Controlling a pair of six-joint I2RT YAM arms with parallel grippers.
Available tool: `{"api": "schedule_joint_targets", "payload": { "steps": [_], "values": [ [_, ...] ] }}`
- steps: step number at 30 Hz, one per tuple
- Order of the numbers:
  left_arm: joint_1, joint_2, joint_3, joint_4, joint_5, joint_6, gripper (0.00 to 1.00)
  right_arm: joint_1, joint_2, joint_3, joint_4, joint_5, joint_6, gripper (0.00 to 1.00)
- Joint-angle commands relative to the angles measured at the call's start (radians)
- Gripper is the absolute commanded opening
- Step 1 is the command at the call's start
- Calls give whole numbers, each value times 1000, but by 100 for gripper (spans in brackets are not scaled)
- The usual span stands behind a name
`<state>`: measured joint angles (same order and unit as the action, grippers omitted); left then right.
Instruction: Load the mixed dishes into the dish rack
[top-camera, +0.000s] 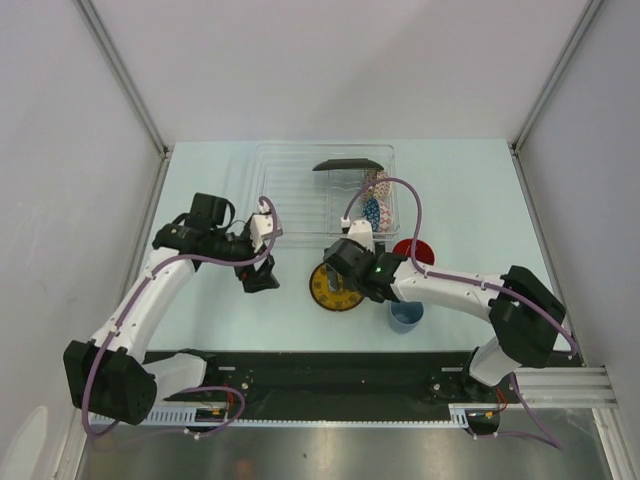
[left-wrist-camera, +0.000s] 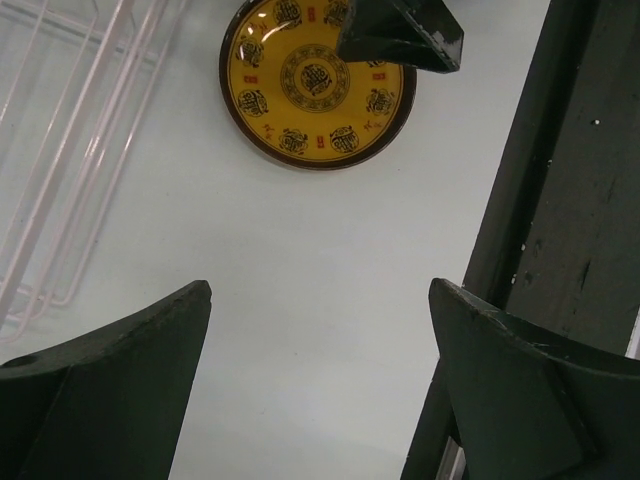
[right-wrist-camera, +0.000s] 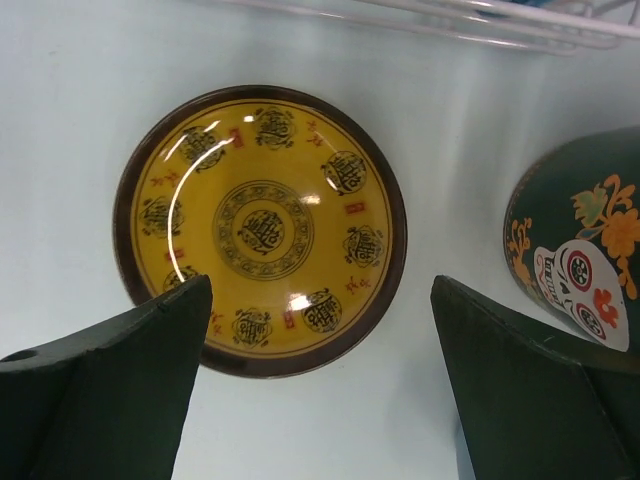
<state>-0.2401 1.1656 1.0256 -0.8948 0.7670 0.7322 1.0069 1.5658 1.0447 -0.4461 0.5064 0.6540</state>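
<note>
The yellow round saucer (top-camera: 335, 288) lies flat on the table in front of the clear dish rack (top-camera: 300, 190). My right gripper (top-camera: 347, 283) hovers open over the saucer's near right edge; the right wrist view shows the saucer (right-wrist-camera: 260, 228) between and beyond the open gripper (right-wrist-camera: 321, 285). The dark mug (right-wrist-camera: 580, 240) with its red inside (top-camera: 413, 251) stands to the right. The small light-blue cup (top-camera: 406, 315) stands near the right forearm. The black square plate (top-camera: 347, 165), beige bowl (top-camera: 379, 185) and blue bowl (top-camera: 372, 211) stand in the rack. My left gripper (top-camera: 260, 280) is open and empty over bare table (left-wrist-camera: 320, 290), left of the saucer (left-wrist-camera: 317, 80).
The rack's ribbed edge (left-wrist-camera: 70, 150) shows at the left of the left wrist view and along the top of the right wrist view (right-wrist-camera: 450, 25). A black rail (left-wrist-camera: 560, 200) runs along the table's near edge. Grey walls enclose the table on three sides.
</note>
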Motion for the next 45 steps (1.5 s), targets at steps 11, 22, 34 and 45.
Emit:
{"api": "schedule_joint_targets", "payload": {
  "steps": [11, 22, 34, 45],
  "values": [
    [-22, 36, -9, 59, -90, 38, 95, -91, 109, -15, 35, 26, 246, 97],
    [-27, 57, -97, 111, -138, 125, 95, -74, 197, -15, 104, -84, 276, 97],
    [-159, 269, -147, 227, -238, 214, 95, -86, 149, -66, 208, -239, 219, 91],
    [-212, 436, -98, 300, -255, 226, 93, -140, 194, -89, 319, -448, 164, 87]
  ]
}}
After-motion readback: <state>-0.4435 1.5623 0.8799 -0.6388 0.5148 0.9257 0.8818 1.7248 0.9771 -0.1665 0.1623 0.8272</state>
